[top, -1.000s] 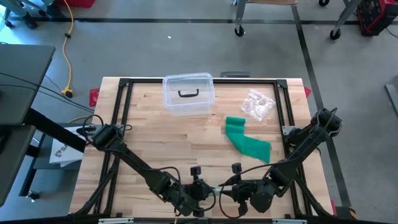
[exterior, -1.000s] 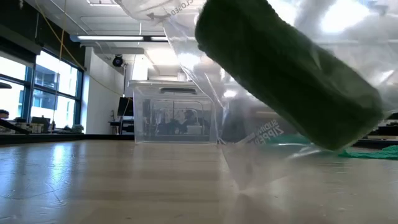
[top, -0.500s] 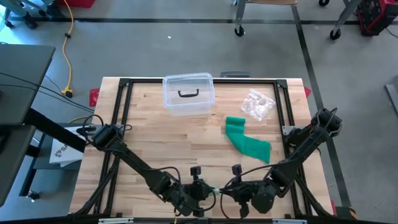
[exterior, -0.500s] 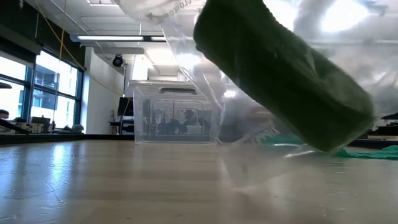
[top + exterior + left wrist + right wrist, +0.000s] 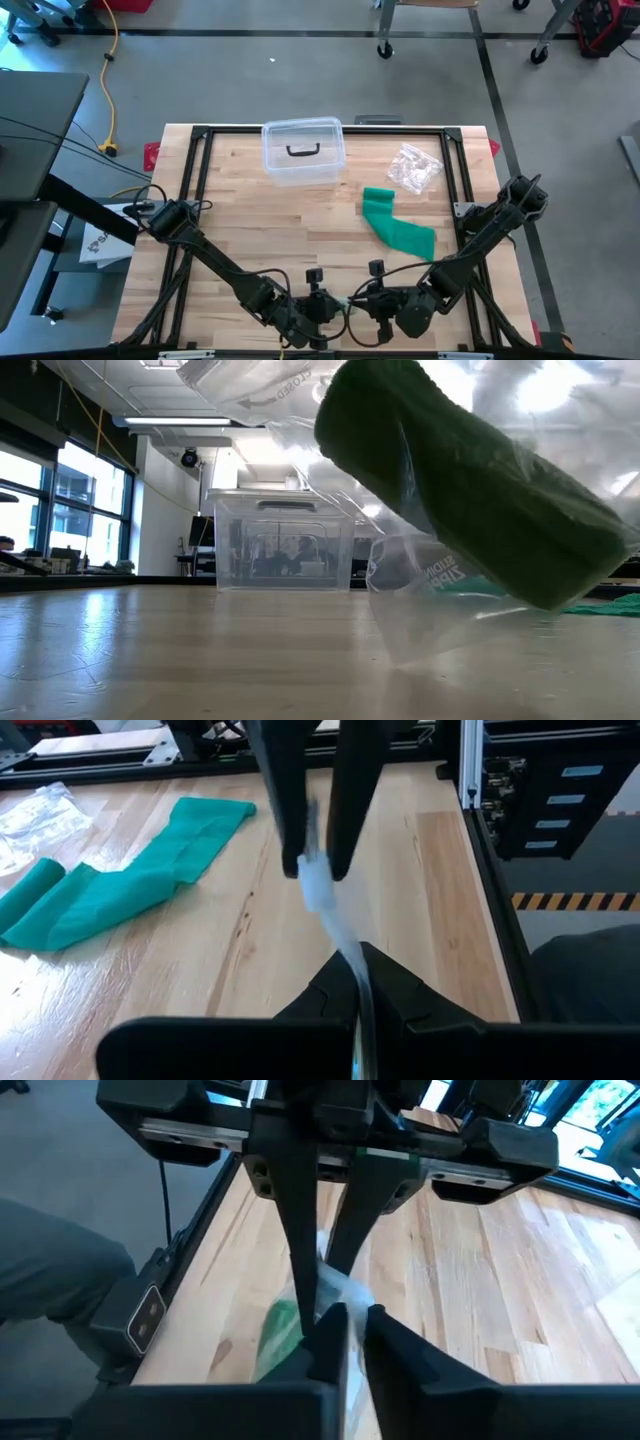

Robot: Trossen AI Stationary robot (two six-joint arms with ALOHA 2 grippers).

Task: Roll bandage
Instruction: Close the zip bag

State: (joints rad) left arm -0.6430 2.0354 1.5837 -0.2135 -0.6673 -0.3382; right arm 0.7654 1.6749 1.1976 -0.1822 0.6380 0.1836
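Both grippers meet at about six o'clock on the table, at its near edge. The left gripper (image 5: 357, 985) is pressed together on the rim of a clear zip bag (image 5: 440, 595), and the right gripper (image 5: 345, 1330) faces it, its tips pinching the same film from the other side, so the bag hangs between them above the wood. Inside the bag lies a rolled green bandage (image 5: 470, 490), tilted, its weight sagging the plastic. The film looks thin, slick and crinkly, likely to slide from a shallow pinch, so the stiffer zip strip at the mouth seems the best hold. Out toward three o'clock lies a loose green bandage (image 5: 396, 228), unrolled and flat; it looks soft, light and floppy, best taken at one short end. Beyond, at one o'clock, sits a crumpled wrapper (image 5: 414, 168), and at twelve o'clock a clear lidded box (image 5: 302, 151).
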